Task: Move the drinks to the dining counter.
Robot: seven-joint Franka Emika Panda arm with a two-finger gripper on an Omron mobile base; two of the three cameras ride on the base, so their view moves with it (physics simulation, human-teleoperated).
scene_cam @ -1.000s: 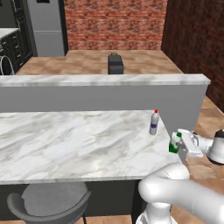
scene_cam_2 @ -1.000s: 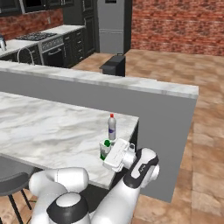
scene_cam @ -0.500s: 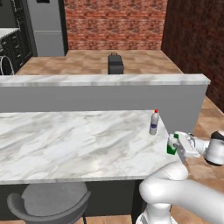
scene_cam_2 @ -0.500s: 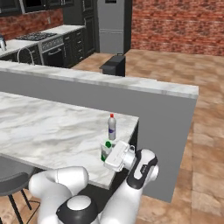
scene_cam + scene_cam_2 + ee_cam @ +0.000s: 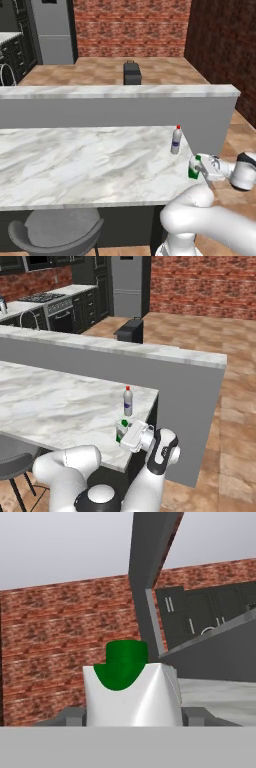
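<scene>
While my gripper (image 5: 199, 169) is pinching the green-and-white carton (image 5: 131, 688) between both fingers, I am holding it at the dining counter's (image 5: 75, 160) right end, near the red-capped bottle (image 5: 176, 140).

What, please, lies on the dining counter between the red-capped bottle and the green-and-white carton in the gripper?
Nothing: bare marble separates the red-capped bottle from the carton, seen in both base views.
</scene>
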